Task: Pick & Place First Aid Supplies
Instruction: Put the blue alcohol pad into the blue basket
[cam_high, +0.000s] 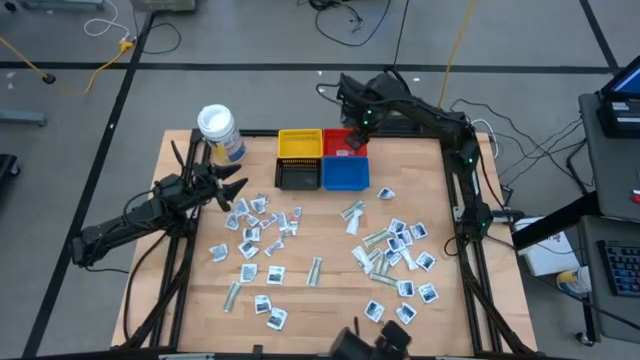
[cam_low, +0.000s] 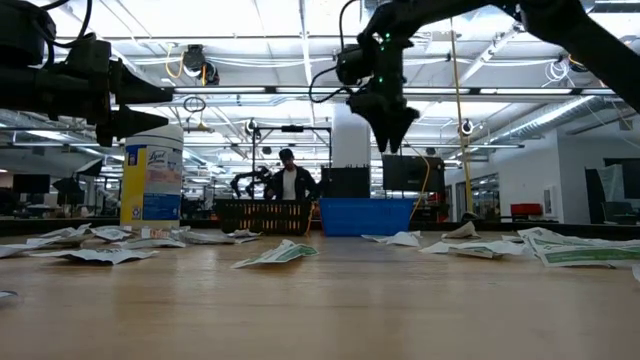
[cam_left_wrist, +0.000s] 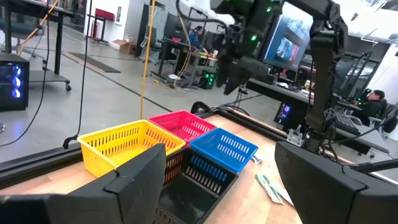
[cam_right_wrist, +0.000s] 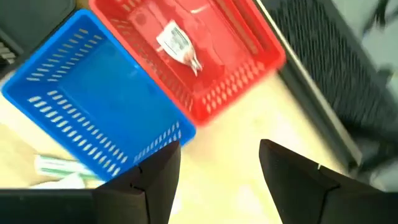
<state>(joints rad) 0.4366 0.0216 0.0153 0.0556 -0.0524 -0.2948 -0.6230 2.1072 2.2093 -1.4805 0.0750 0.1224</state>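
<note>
Nearest the front edge of the wooden counter (cam_high: 310, 295), the first aid supplies (cam_high: 395, 245) lay scattered flat across the boards: small squarish white packets with dark marks, and a few long narrow strips (cam_high: 315, 271) with green print. They fell roughly into two loose groups, one toward the left arm's side and a denser one toward the right arm's side, with bare wood between.

Farther in, the left pincer (cam_high: 228, 190) hung above the counter just at the edge of the left group, its two dark fingers (cam_left_wrist: 134, 180) spread wide apart with nothing between them. Just beyond it stood a round jar (cam_high: 220, 133) with a white lid, upright near the far left corner.

At the far edge, four small bins sat pressed together in a square block: the black bin (cam_high: 298, 176) and the blue bin (cam_high: 346, 174) nearer, the yellow bin (cam_high: 299, 144) and the red bin (cam_high: 338, 141) behind them. One white packet (cam_right_wrist: 177, 43) lay loose on the floor of the red bin; the blue one beside it looked bare inside.

The right pincer (cam_high: 357, 140) hovered above the red bin, fingers (cam_right_wrist: 155, 180) parted and holding nothing.

In the room beyond the counter, a person (cam_low: 289, 178) in dark clothing stood among workbenches.
</note>
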